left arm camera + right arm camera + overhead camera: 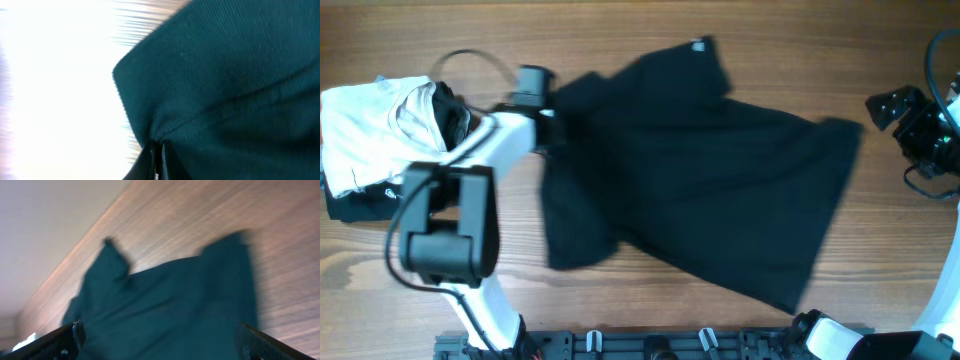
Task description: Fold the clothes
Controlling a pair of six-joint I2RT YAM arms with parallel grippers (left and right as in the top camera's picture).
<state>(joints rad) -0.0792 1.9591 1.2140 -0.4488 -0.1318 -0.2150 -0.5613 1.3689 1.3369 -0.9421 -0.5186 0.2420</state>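
Note:
The black T-shirt lies spread and rumpled across the middle of the table, with a small white mark near its far edge. My left gripper is at the shirt's left edge. In the left wrist view its jaws are shut on a pinch of the black fabric. My right gripper is off the shirt's right corner, above bare table. In the right wrist view its fingers are wide apart and empty, with the shirt below and ahead.
A folded white garment lies at the far left, with a folded black garment under its near side. The wooden table shows round the shirt. The arm bases stand along the front edge.

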